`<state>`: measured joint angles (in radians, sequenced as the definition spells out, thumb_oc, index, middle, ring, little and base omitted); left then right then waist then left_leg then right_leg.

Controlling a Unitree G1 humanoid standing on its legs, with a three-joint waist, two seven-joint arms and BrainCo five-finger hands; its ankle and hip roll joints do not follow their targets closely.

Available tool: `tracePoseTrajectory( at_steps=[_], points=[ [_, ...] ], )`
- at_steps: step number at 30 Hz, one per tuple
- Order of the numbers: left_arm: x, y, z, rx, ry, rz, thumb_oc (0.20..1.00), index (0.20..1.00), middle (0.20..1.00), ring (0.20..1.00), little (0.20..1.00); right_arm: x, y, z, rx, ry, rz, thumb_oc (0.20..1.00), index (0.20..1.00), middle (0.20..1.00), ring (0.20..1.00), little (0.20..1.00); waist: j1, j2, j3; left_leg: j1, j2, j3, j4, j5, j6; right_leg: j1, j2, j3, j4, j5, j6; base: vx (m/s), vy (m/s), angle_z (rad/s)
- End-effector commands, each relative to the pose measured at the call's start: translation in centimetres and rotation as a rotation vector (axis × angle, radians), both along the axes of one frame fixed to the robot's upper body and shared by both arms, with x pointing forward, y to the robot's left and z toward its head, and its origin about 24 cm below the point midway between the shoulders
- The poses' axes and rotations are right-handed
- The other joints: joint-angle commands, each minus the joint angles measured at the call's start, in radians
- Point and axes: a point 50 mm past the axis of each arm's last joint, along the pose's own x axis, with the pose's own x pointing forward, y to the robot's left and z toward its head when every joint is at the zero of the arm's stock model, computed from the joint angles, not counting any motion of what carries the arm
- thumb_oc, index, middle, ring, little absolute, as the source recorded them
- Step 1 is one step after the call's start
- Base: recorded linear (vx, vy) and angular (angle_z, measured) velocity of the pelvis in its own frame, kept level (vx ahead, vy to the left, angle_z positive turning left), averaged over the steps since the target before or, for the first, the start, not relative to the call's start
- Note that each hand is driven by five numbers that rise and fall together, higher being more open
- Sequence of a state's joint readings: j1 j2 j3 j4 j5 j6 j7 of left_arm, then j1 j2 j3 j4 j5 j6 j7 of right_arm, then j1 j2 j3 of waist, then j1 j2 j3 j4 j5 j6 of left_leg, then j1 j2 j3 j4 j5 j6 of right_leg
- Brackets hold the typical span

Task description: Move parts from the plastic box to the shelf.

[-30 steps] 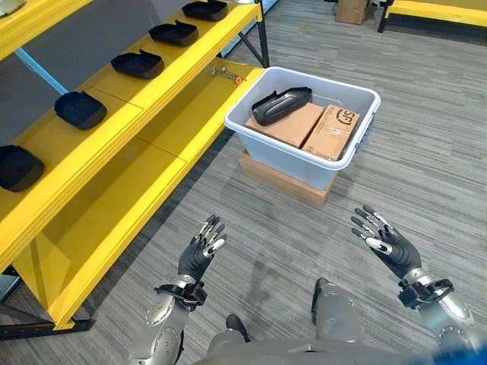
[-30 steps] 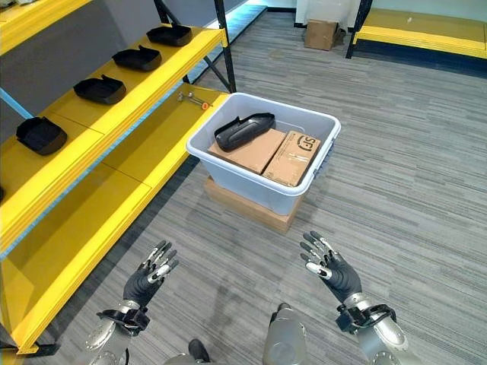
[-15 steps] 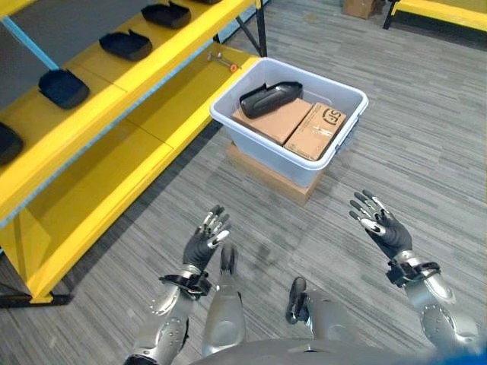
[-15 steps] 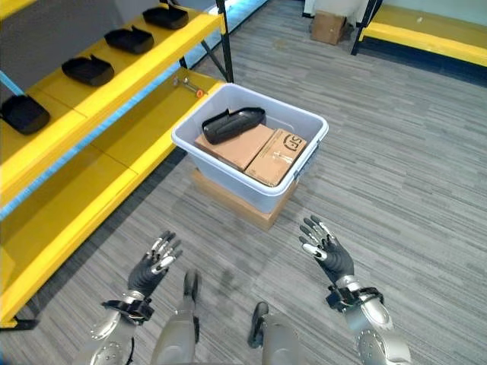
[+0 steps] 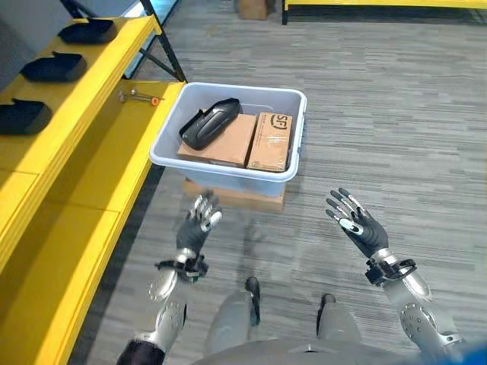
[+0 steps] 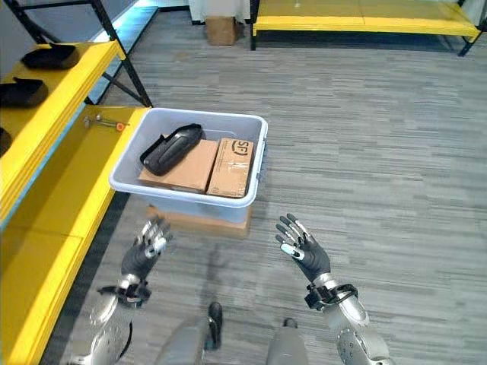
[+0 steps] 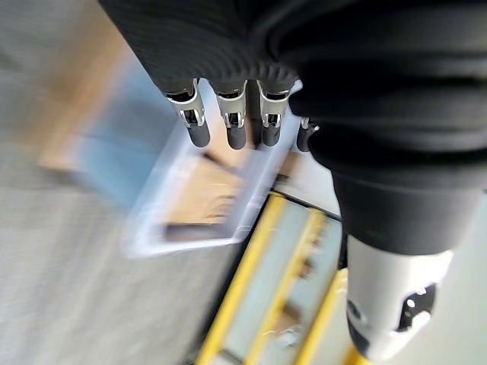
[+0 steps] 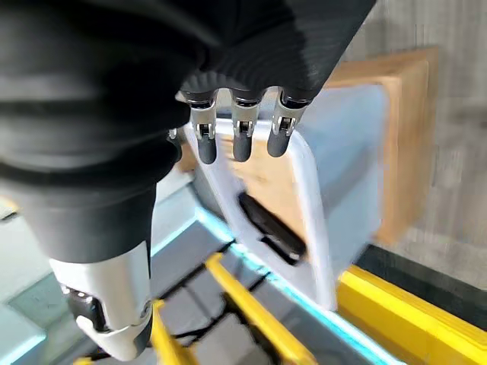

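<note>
Resting in smooth plastic box [image 5: 293, 122], curved black part [image 5: 207, 124]

Shelf [image 5: 68, 144] cut off at left edge; cardboard boxes [image 5: 243, 141] partly under black part [image 5: 207, 123]

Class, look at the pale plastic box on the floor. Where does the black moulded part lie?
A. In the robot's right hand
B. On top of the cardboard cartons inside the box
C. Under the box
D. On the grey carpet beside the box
B: the black moulded part rests on the brown cardboard cartons inside the pale plastic box, while both hands are open and apart from it.
</note>
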<state>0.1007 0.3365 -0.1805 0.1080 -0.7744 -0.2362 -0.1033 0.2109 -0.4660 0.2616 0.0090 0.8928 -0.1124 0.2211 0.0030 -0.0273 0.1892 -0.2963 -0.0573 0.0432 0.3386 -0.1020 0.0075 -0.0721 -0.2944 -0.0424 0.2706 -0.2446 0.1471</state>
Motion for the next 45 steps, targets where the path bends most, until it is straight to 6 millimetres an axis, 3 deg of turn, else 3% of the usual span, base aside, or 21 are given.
tracePoseTrajectory(
  at_steps=[1,3,5,6,7,8,10,12,13,17,18,21,22,27,28,29,31,32,36,41,45],
  points=[
    [-1.3,1.4,0.7,0.045,-0.031,0.023,1.0,1.0,1.0,1.0,1.0,2.5,-0.4,2.3,0.026,-0.127,-0.036,1.0,1.0,1.0,1.0,1.0,0.023,-0.029,0.003,-0.139,0.114,-0.023,0.1,0.008,-0.01,0.145,-0.033,-0.022,-0.118,0.136,0.023,0.14,0.148,0.27],
    [-1.4,1.4,0.7,0.054,-0.027,0.018,1.0,1.0,1.0,1.0,1.0,2.4,-0.4,2.3,0.023,-0.128,-0.037,1.0,1.0,1.0,1.0,1.0,0.021,-0.029,-0.003,-0.134,0.103,-0.022,0.099,-0.002,-0.003,0.14,-0.039,-0.017,-0.108,0.163,0.025,0.1,0.13,0.35],
    [-1.5,1.4,0.5,0.084,-0.018,-0.003,1.0,1.0,1.0,1.0,1.0,2.3,-0.2,2.1,0.026,-0.122,-0.035,1.0,1.0,1.0,1.0,1.0,0.014,-0.023,-0.005,-0.097,0.072,-0.01,0.075,-0.016,0.024,0.104,-0.055,0.002,-0.037,0.27,0.022,0.12,0.254,0.15],
    [-1.5,1.5,0.5,0.105,-0.016,-0.006,1.0,1.0,1.0,1.0,1.0,2.4,0.1,2.1,0.027,-0.125,-0.028,1.0,1.0,1.0,1.0,1.0,0.012,-0.009,-0.002,-0.055,0.059,0.003,0.028,-0.01,0.044,0.048,-0.068,-0.009,0.04,0.347,0.006,0.13,0.389,0.1],
    [-1.3,1.6,0.6,0.118,-0.016,-0.009,1.0,1.0,1.0,1.0,1.0,2.5,0.7,2.1,0.037,-0.132,-0.006,1.0,1.0,1.0,1.0,1.0,0.017,0.012,0.013,0.004,0.059,0.027,-0.034,-0.001,0.062,-0.001,-0.077,-0.074,0.125,0.353,-0.021,0.13,0.376,-0.05],
    [-1.3,1.6,0.6,0.122,-0.018,-0.014,1.0,1.0,1.0,1.0,1.0,2.6,0.9,2.1,0.038,-0.132,0.005,1.0,1.0,1.0,1.0,1.0,0.009,0.018,0.026,0.044,0.06,0.033,-0.073,0.003,0.065,-0.027,-0.051,-0.087,0.154,0.323,-0.027,0.12,0.279,-0.21],
    [-1.2,1.6,0.5,0.113,-0.016,-0.013,1.0,1.0,1.0,1.0,1.0,2.7,1.3,2.1,0.045,-0.133,0.026,1.0,1.0,1.0,1.0,1.0,-0.014,0.028,0.042,0.128,0.067,0.04,-0.179,0.026,0.063,-0.127,0.088,-0.095,0.164,0.198,-0.052,0.11,0.131,-0.65],
    [-1.3,1.8,0.5,0.115,-0.016,-0.003,1.0,1.0,1.0,1.0,1.0,2.8,1.3,2.1,0.049,-0.134,0.038,1.0,1.0,1.0,1.0,1.0,-0.034,0.012,0.068,0.199,0.058,0.057,-0.233,0.027,0.056,-0.193,0.184,-0.141,0.077,0.186,-0.052,0.23,0.01,-0.67],
    [-1.6,2.2,0.2,0.12,-0.003,0.008,1.0,1.0,1.0,1.0,1.0,2.5,1.1,1.8,0.04,-0.123,0.035,1.0,1.0,1.0,1.0,1.0,-0.053,0.001,0.066,0.251,0.043,0.055,-0.26,0.014,0.049,-0.205,0.222,-0.148,-0.087,0.219,-0.046,0.36,-0.088,-0.18],
    [-2.1,1.8,-0.3,0.091,0.011,0.0,1.0,1.0,1.0,1.0,1.0,1.7,0.9,1.6,0.045,-0.117,0.04,1.0,1.0,1.0,1.0,1.0,-0.07,-0.011,0.055,0.298,0.038,0.039,-0.261,-0.001,0.034,-0.178,0.236,-0.103,-0.174,0.256,-0.05,0.26,-0.095,0.21],
    [-1.9,1.1,-0.3,0.092,-0.002,-0.024,1.0,1.0,1.0,1.0,1.0,1.6,0.6,1.7,0.044,-0.121,0.036,1.0,1.0,1.0,1.0,1.0,-0.072,-0.017,0.043,0.302,0.033,0.045,-0.237,-0.022,0.031,-0.145,0.264,-0.062,-0.189,0.274,-0.064,0.36,-0.123,0.58],
    [-1.5,-0.2,-0.4,0.03,-0.004,-0.047,1.0,1.0,1.0,1.0,1.0,1.9,-0.2,2.1,0.041,-0.135,-0.011,1.0,1.0,1.0,1.0,1.0,-0.084,0.001,0.023,0.28,0.046,0.064,-0.148,-0.039,0.004,-0.104,0.275,-0.089,-0.206,0.247,-0.085,0.27,-0.104,0.21],
    [-1.5,-0.2,-0.4,0.029,-0.004,-0.047,1.0,1.0,1.0,1.0,1.0,1.9,-0.2,2.1,0.041,-0.136,-0.011,1.0,1.0,1.0,1.0,1.0,-0.085,0.002,0.022,0.276,0.047,0.063,-0.141,-0.043,0.003,-0.105,0.276,-0.09,-0.205,0.247,-0.085,0.09,-0.052,0.26],
    [-1.1,-0.7,0.1,0.021,-0.025,-0.056,1.0,1.0,1.0,1.0,1.0,2.2,-0.6,2.5,0.034,-0.152,-0.023,1.0,1.0,1.0,1.0,1.0,-0.077,0.004,0.085,0.129,0.07,0.015,0.147,0.073,-0.067,-0.074,0.267,-0.102,-0.148,0.182,-0.134,0.05,-0.011,0.08],
    [-1.0,-0.6,0.2,0.007,-0.024,-0.05,1.0,1.0,1.0,1.0,1.0,2.3,-0.5,2.6,0.036,-0.154,-0.026,1.0,1.0,1.0,1.0,1.0,-0.076,-0.006,0.092,0.108,0.11,0.01,0.138,0.081,-0.063,-0.073,0.257,-0.098,-0.138,0.175,-0.132,0.12,0.264,-0.04],
    [-0.9,-0.3,1.2,0.031,-0.058,-0.039,1.0,1.0,1.0,1.0,1.0,2.5,-0.4,2.6,0.039,-0.153,-0.05,1.0,1.0,1.0,1.0,1.0,-0.057,-0.03,0.104,0.112,0.27,-0.036,-0.057,0.095,-0.042,-0.089,0.209,-0.064,-0.071,0.142,-0.103,0.12,0.318,0.22],
    [-0.8,-0.1,1.2,0.029,-0.053,-0.028,1.0,1.0,1.0,1.0,1.0,2.7,-0.3,2.3,0.037,-0.138,-0.055,1.0,1.0,1.0,1.0,1.0,-0.05,-0.014,0.107,0.126,0.336,-0.066,-0.171,0.174,-0.061,-0.131,0.2,-0.042,-0.006,0.122,-0.099,0.13,0.451,-0.15],
    [-0.4,0.0,1.5,0.07,-0.072,-0.032,1.0,1.0,1.0,1.0,1.0,3.0,-0.7,2.6,0.018,-0.15,-0.069,1.0,1.0,1.0,1.0,1.0,-0.047,0.022,0.111,0.115,0.409,-0.059,-0.272,0.28,-0.111,-0.162,0.164,-0.029,0.081,0.084,-0.078,0.16,0.559,-0.56],
    [-0.4,0.0,1.7,0.078,-0.084,-0.042,1.0,1.0,1.0,1.0,1.0,3.2,-0.7,2.7,0.018,-0.161,-0.074,1.0,1.0,1.0,1.0,1.0,-0.045,0.034,0.111,0.131,0.376,-0.047,-0.261,0.208,-0.117,-0.176,0.13,-0.01,0.097,0.092,-0.051,0.07,0.301,-0.25],
    [1.0,1.7,4.5,0.245,-0.199,-0.007,1.0,1.0,1.0,1.0,1.0,3.3,-0.4,2.6,0.029,-0.155,-0.087,1.0,1.0,1.0,1.0,1.0,-0.043,-0.002,0.139,0.066,0.282,-0.003,-0.06,0.06,-0.104,-0.115,0.035,-0.001,-0.005,0.161,0.004,0.06,0.303,0.13],
    [1.2,2.4,5.0,0.261,-0.219,0.04,1.0,1.0,1.0,1.0,1.0,2.9,-0.7,2.3,0.025,-0.141,-0.088,1.0,1.0,1.0,1.0,1.0,-0.047,-0.017,0.132,0.046,0.256,0.018,-0.022,0.022,-0.096,-0.085,0.002,-0.002,-0.078,0.197,0.025,0.08,0.215,-0.1]
  ],
)
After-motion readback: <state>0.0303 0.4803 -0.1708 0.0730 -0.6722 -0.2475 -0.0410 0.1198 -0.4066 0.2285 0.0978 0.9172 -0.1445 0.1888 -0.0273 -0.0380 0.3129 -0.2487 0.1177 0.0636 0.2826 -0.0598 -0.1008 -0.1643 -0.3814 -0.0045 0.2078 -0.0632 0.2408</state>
